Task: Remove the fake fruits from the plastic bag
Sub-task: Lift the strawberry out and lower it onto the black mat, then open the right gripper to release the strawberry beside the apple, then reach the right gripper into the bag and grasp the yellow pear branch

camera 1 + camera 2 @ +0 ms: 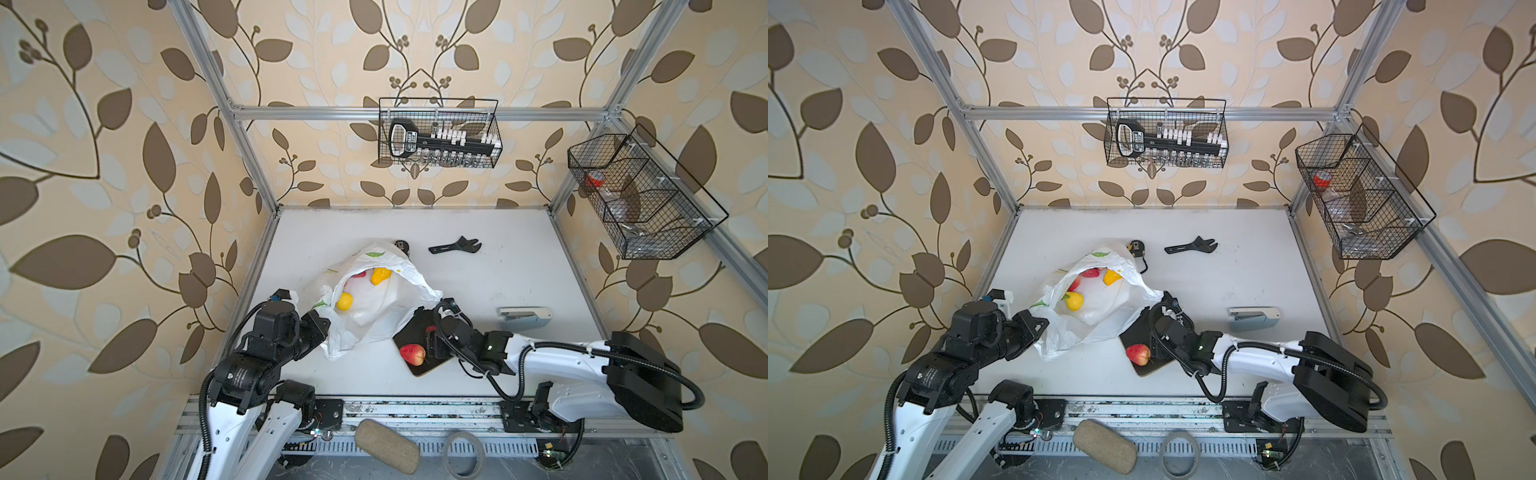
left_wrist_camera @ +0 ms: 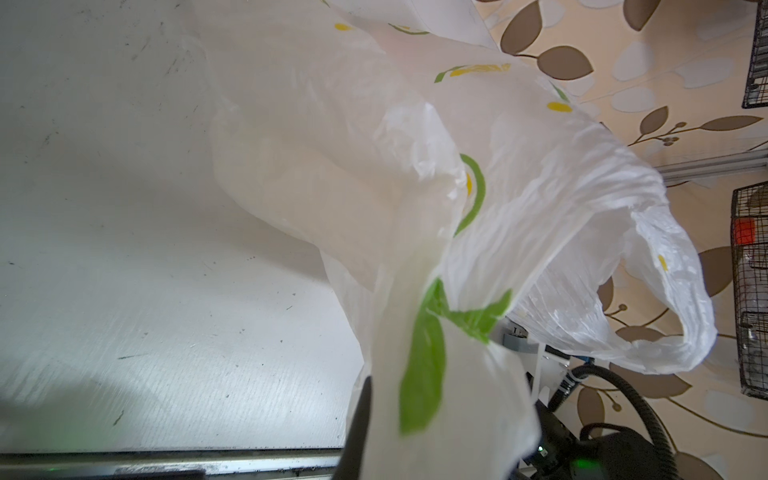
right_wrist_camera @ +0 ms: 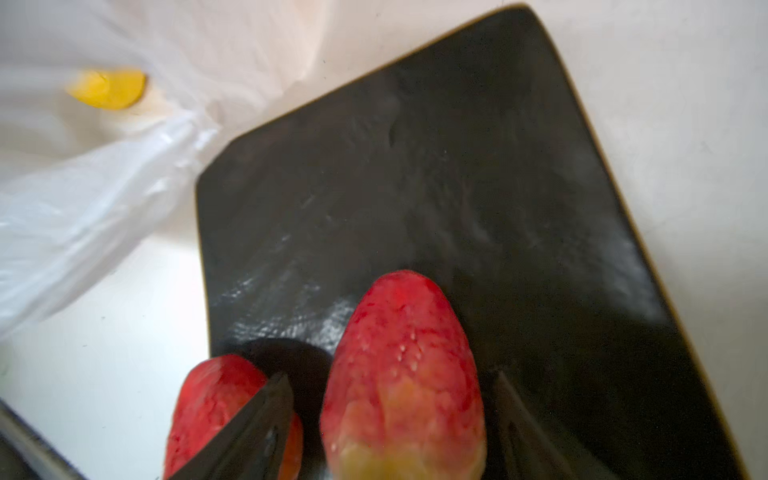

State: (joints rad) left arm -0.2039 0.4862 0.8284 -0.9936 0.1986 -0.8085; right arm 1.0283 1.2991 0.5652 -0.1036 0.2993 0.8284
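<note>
The white plastic bag (image 1: 382,307) (image 1: 1100,318) lies left of centre on the table, its mouth held up and open. My left gripper (image 1: 326,328) is shut on the bag's near edge; in the left wrist view one dark finger (image 2: 359,419) shows beside the pinched film (image 2: 415,145). Inside the bag lie a yellow lemon (image 1: 344,301), an orange-yellow pear (image 1: 380,275) and a red fruit (image 1: 359,274). A red strawberry (image 3: 399,365) lies on the black tray (image 3: 457,166) between the fingers of my open right gripper (image 3: 392,376), with a gap on both sides. A red apple-like fruit (image 1: 412,354) rests beside it.
A black wrench (image 1: 455,246) and a tape measure (image 1: 402,246) lie behind the bag. A white stapler-like device (image 1: 524,314) sits right of the tray. Wire baskets (image 1: 438,133) (image 1: 640,195) hang on the walls. A beige case (image 1: 386,446) and tape roll (image 1: 463,453) lie below the front rail.
</note>
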